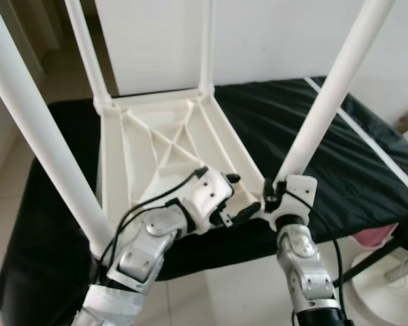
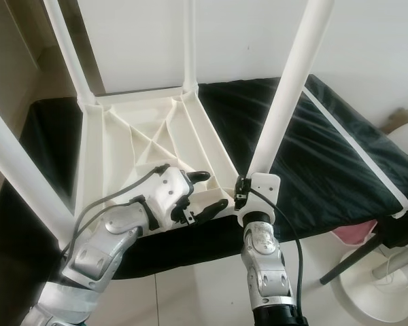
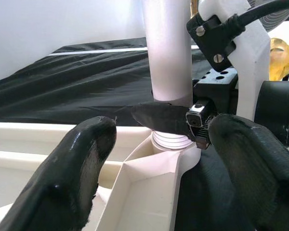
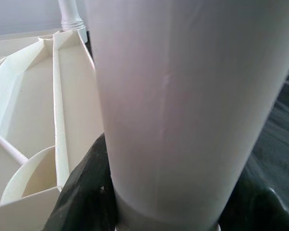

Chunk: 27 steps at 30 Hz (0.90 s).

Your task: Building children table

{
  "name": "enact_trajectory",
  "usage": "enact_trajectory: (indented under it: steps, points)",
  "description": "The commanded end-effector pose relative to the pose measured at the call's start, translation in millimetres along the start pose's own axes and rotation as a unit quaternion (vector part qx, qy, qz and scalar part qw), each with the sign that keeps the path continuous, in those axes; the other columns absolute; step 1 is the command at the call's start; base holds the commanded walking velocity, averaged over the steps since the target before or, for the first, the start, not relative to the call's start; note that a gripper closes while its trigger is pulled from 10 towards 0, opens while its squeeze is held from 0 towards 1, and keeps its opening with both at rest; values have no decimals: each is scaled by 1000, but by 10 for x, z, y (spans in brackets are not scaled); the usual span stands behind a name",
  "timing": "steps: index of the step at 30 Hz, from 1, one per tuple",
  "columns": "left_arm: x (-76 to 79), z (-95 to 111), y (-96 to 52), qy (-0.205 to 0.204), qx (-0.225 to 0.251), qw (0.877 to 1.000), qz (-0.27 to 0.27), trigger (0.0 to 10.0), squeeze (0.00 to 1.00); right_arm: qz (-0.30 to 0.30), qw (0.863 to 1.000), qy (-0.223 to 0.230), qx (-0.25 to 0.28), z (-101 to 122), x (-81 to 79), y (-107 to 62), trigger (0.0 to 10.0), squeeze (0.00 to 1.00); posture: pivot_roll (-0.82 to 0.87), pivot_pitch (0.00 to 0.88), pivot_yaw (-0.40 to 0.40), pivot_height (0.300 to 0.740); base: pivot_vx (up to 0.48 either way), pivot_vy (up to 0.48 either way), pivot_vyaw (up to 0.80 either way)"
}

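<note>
Around table leg point(image 1: 326, 102), right end effector point(image 1: 280, 197).

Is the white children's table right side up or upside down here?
Upside down: the table's ribbed underside faces up and its legs point upward.

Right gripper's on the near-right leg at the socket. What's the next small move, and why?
Probably twist the near-right leg further into its corner socket: the right gripper is shut around its base, threads show above the socket, and the left gripper sits open by the tabletop frame.

Black-covered table point(image 1: 340, 156), white children table point(image 1: 170, 142) upside down on it
</note>
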<state>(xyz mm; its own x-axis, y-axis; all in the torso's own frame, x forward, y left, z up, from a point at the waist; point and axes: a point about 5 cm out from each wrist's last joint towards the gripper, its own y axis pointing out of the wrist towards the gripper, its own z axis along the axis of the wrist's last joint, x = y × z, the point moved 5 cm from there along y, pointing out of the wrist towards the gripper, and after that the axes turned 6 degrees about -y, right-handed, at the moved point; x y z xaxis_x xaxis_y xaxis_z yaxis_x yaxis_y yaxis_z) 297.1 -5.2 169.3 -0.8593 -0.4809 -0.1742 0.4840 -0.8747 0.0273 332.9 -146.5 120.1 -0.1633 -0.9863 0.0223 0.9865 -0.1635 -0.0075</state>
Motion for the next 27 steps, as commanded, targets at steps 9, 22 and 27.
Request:
enact_trajectory:
  steps: [9,22,27]
  points:
    - [44,-52,1,-3,-8,1000,-10,10000,0,-40,997,36,-60,-256,30,-60,10000,0,-68,0,-5,740,0,0,0]
    - [23,-47,-3,0,-9,1000,-9,10000,0,-42,997,19,-59,-249,1,-36,10000,0,-62,0,-4,740,0,0,0]
    - [21,-47,-8,-1,-10,1000,-8,10000,0,-6,998,35,-43,-194,-75,-36,10000,1000,-60,0,-6,740,0,0,0]
